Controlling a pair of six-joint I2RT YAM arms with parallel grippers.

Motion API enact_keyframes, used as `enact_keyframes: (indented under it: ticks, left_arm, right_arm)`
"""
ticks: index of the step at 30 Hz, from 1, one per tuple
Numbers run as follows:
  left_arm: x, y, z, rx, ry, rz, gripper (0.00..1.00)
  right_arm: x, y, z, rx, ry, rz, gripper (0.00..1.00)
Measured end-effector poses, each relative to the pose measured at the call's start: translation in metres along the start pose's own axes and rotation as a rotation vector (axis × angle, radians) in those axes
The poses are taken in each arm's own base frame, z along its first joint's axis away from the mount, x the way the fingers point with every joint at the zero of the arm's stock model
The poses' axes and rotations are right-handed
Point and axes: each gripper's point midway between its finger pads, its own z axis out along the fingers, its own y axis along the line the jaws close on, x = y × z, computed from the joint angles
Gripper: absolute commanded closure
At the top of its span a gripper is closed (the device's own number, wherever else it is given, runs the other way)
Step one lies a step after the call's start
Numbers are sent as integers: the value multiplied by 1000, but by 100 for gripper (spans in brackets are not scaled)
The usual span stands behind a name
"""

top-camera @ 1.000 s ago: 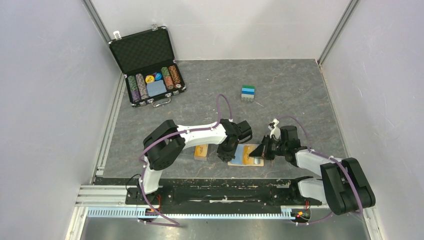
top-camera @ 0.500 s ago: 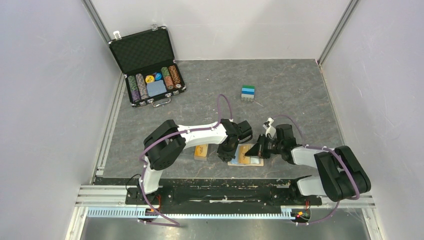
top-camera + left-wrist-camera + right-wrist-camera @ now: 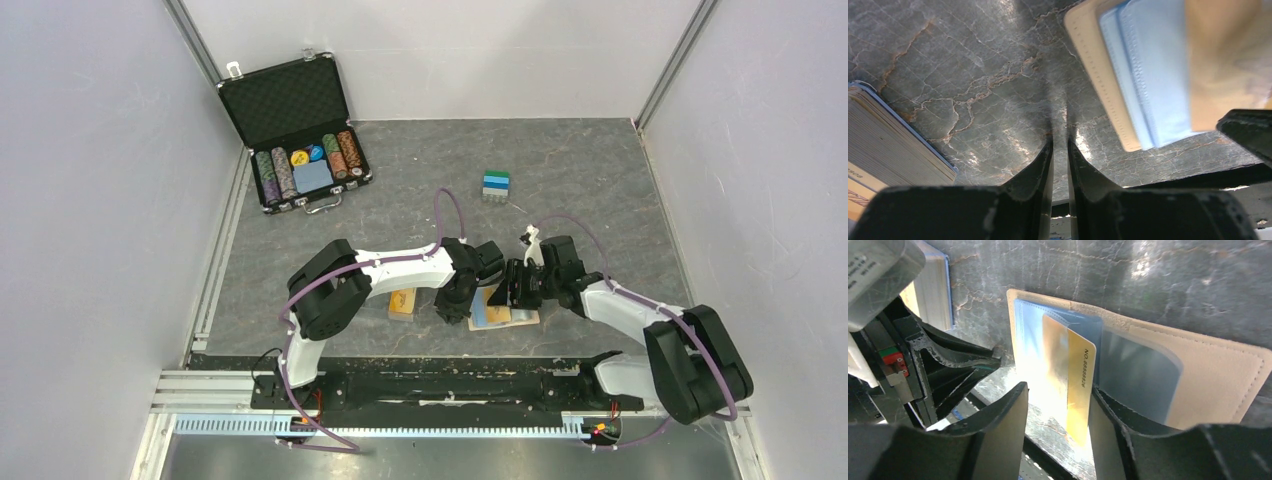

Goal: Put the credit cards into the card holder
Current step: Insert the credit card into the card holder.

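Tan card holder (image 3: 1218,370) lying open just beyond the right gripper (image 3: 1059,390), whose jaws stand spread around a gold credit card (image 3: 1080,385) partly tucked into its blue slot; left gripper (image 3: 1059,142) beside it, fingers narrowly parted, empty

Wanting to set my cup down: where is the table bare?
Bare: between chip case and block stack, and from block stack to the right wall. Crowded in front: left arm and right arm meet over the card holder beside the card stack.
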Motion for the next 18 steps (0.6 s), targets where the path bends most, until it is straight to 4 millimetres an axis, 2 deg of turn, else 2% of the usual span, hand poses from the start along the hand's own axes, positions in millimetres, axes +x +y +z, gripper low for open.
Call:
enact_keyframes:
  ticks: [7,12,16,18]
  left_arm:
    - [0,-1,0,1,-3,3,82]
    - [0,-2,0,3,-3,3,82]
    - [-1,-4,0,17,-5,2,83]
    - [-2,-7,0,35,-7,-2,83]
  right_arm:
    - [-6,-5,-8,104,13,-62,34]
    - [-8,-9,-13,163,31,-99,21]
    - [-9,-15,-18,204,29,-128,19]
    - [-9,-18,-20,221,29,-141,26]
